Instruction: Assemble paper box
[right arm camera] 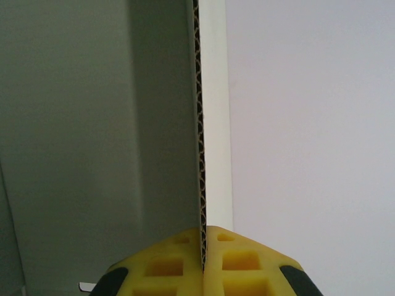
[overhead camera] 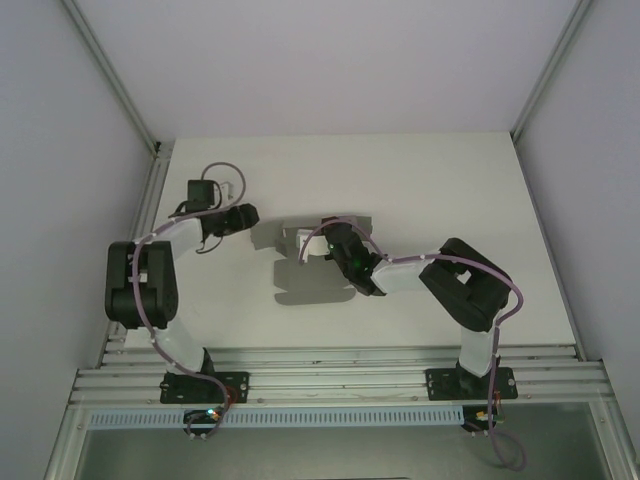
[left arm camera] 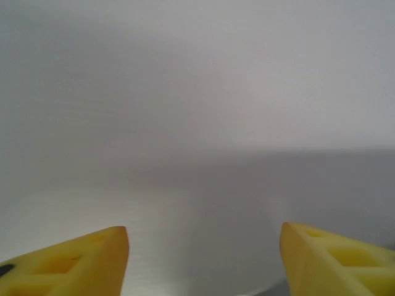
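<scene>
The paper box (overhead camera: 310, 280) is a grey card sheet with raised flaps, lying mid-table. My right gripper (overhead camera: 318, 245) reaches onto it from the right. In the right wrist view, that gripper (right arm camera: 203, 231) is shut on the corrugated edge of an upright flap (right arm camera: 199, 123), whose grey face (right arm camera: 92, 123) is on the left. My left gripper (overhead camera: 250, 216) sits just left of the box's left flap. Its yellow fingers (left arm camera: 92, 259) stand apart, so the left gripper (left arm camera: 204, 237) is open with nothing between them. A blurred grey surface lies ahead of it.
The white table (overhead camera: 450, 190) is walled by pale panels on three sides. An aluminium rail (overhead camera: 340, 372) runs along the near edge, carrying both arm bases. A small white part (overhead camera: 230, 188) is fixed to the left wrist.
</scene>
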Available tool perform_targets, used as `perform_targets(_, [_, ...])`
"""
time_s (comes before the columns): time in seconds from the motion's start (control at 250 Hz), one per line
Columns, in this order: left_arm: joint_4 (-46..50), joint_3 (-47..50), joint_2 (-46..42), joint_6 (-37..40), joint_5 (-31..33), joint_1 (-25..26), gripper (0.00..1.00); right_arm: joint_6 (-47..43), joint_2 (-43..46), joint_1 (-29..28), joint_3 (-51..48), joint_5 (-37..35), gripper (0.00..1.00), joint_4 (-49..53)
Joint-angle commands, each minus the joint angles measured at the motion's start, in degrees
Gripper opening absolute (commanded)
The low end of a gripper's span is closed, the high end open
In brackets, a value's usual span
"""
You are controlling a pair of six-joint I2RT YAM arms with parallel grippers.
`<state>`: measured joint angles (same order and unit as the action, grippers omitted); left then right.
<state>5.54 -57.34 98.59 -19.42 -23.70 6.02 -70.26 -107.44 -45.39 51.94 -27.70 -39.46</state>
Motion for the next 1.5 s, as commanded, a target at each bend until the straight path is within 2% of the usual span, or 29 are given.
perform_targets(0.0, [1.70,2.97,-3.92,2.09,-6.99,2.42,0.56,2.28,-2.17,-0.45,-0.67,1.23,0.00,7.94])
perform_targets(0.108, [1.90,6.64,-7.58,2.06,-8.20,4.44,0.44,3.02,-1.52,-0.36,-0.88,1.25,0.00,8.42])
perform_targets(0.312, [-0.92,11.67,-8.75,3.64,-11.30,8.95,0.36,4.48,-1.53,-0.32,-0.50,1.16,0.00,9.88])
perform_targets(0.495, [-6.21,13.98,-8.29,5.37,-13.46,11.19,0.36,4.98,-1.02,-0.32,-0.80,1.25,0.00,10.75])
perform_targets(0.603, [-9.94,15.60,-8.23,8.61,-8.37,13.76,0.37,5.28,-0.85,-0.32,-0.61,1.49,0.00,11.86])
perform_targets(0.671, [-13.17,16.69,-8.91,8.36,-2.07,15.11,0.37,5.15,-0.94,-0.31,-0.70,1.90,0.00,12.14])
perform_targets(0.743, [-18.59,18.28,-9.20,8.03,1.20,15.83,0.40,5.41,-0.77,-0.27,-0.65,2.41,0.00,12.35])
perform_targets(0.803, [-21.54,18.62,-9.12,7.67,1.00,15.92,0.43,5.74,-0.76,-0.31,-0.57,2.81,0.00,12.90])
perform_targets(0.903, [-23.31,18.41,-8.68,8.76,1.17,16.51,0.58,5.86,-0.88,-0.32,-0.70,3.28,0.00,13.47])
perform_targets(0.966, [-24.72,19.17,-8.65,10.18,-1.24,17.04,0.59,5.69,-1.05,-0.26,-0.85,3.27,0.00,13.35])
perform_targets(1.042, [-28.03,21.58,-9.90,8.85,-4.34,17.41,0.56,5.44,-1.19,-0.25,-1.09,2.96,0.00,12.14])
perform_targets(1.146, [-30.93,25.69,-12.94,7.59,-6.75,17.56,0.59,5.07,-0.91,0.07,-1.18,2.66,0.00,12.21])
perform_targets(1.378, [-28.11,28.92,-21.29,7.73,-4.68,17.50,0.59,3.42,1.55,0.76,-1.48,2.30,0.00,12.05])
perform_targets(1.494, [-24.04,28.51,-23.48,10.12,0.55,17.44,0.59,3.13,3.21,0.74,-1.54,2.23,0.00,11.48])
